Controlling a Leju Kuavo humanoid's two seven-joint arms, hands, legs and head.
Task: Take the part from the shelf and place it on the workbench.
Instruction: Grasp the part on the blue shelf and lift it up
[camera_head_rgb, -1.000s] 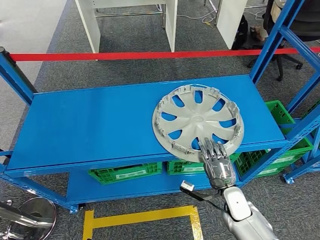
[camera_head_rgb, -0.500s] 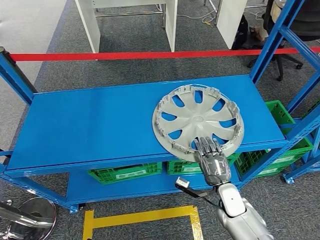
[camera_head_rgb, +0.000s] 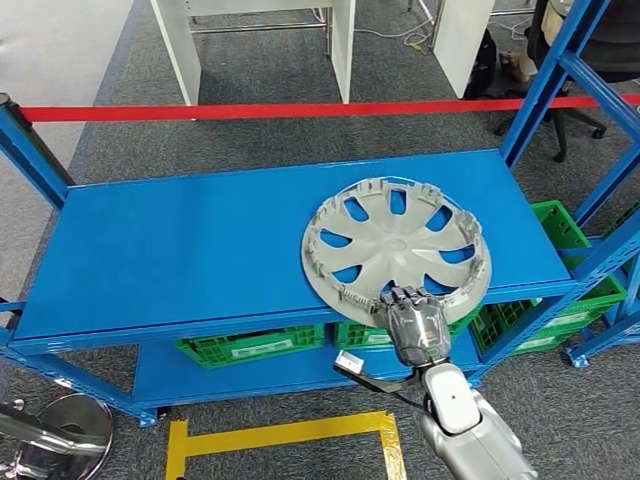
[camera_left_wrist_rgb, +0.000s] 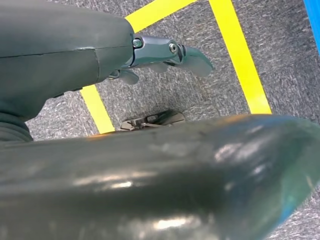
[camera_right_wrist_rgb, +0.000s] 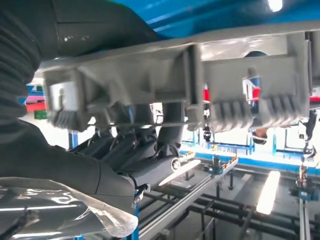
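Right robot hand (camera_head_rgb: 413, 325) is clamped on the near rim of the grey wheel cover (camera_head_rgb: 396, 250), which lies on the right half of the blue shelf (camera_head_rgb: 173, 250), overhanging its near edge. One-sided hold: the cover could tilt and slip when lifted. Open room lies left; an upright post (camera_head_rgb: 547, 85) stands far right.

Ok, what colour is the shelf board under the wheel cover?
Bright blue, clearest in the head view.

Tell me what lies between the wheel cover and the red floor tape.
In the head view: bare blue shelf top behind the wheel cover, then grey carpet up to the red tape.
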